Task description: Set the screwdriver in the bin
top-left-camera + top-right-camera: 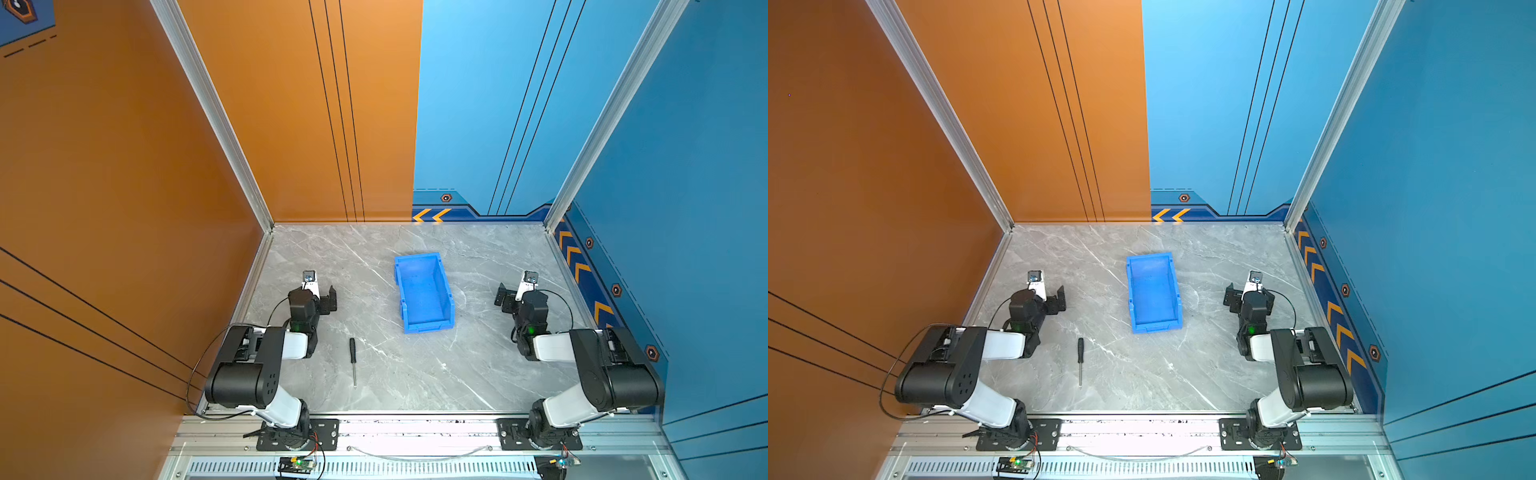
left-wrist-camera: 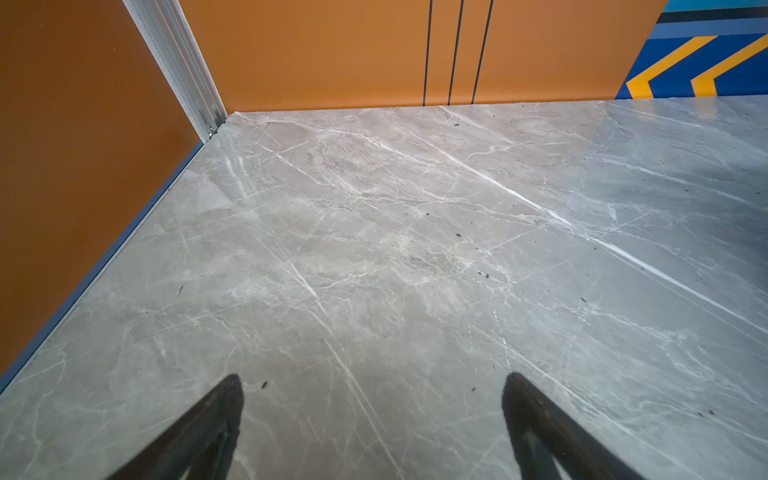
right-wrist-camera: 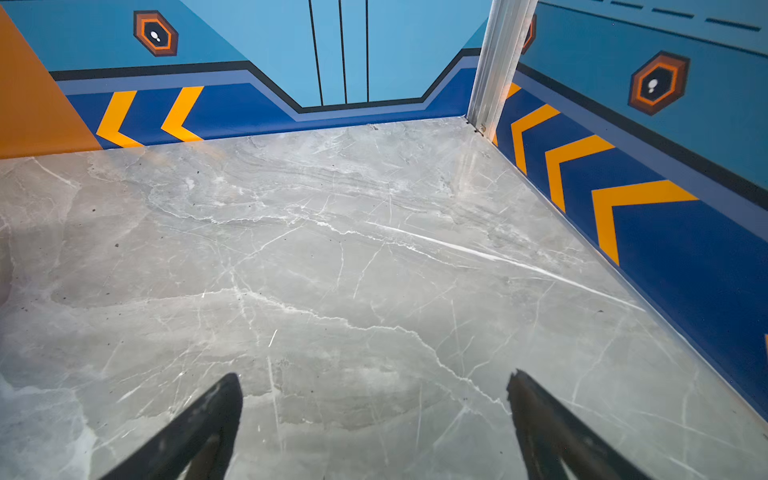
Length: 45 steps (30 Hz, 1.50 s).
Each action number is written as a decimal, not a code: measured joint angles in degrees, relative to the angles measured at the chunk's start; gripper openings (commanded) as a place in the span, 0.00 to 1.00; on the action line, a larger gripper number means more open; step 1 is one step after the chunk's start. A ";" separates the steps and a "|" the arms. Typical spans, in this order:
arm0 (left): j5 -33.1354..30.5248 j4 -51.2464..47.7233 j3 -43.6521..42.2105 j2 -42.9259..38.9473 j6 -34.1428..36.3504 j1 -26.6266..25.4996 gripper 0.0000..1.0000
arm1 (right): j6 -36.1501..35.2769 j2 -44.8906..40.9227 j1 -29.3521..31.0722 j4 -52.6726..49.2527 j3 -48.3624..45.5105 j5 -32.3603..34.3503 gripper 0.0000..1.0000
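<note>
The screwdriver (image 1: 353, 361) (image 1: 1080, 361), black-handled with a thin silver shaft, lies flat on the marble table, handle toward the back, shaft toward the front edge. The blue bin (image 1: 424, 291) (image 1: 1153, 291) stands empty at mid-table, behind and to the right of it. My left gripper (image 1: 320, 291) (image 1: 1048, 293) (image 2: 372, 380) hovers open left of the bin and behind the screwdriver, with only bare marble between its fingers. My right gripper (image 1: 514, 293) (image 1: 1242, 293) (image 3: 374, 380) is open too, right of the bin. Neither wrist view shows the screwdriver or the bin.
Orange walls (image 1: 124, 166) close the left and back left, blue walls (image 1: 685, 166) the back right and right. Aluminium posts (image 1: 552, 220) stand at the back corners. Both arm bases (image 1: 297, 434) are bolted to a rail along the front edge.
</note>
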 measured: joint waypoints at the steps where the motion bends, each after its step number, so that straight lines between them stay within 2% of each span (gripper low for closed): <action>1: 0.00 0.00 0.00 0.00 0.00 0.00 0.98 | 0.00 0.00 0.00 0.00 0.00 0.00 1.00; 38: 0.02 0.00 0.00 0.00 0.00 0.00 0.98 | 0.00 0.00 0.00 0.00 0.00 0.00 1.00; 45: 0.00 -2.49 0.00 -2.47 -0.04 0.24 0.98 | -0.42 -3.10 0.28 -7.56 3.30 0.02 1.00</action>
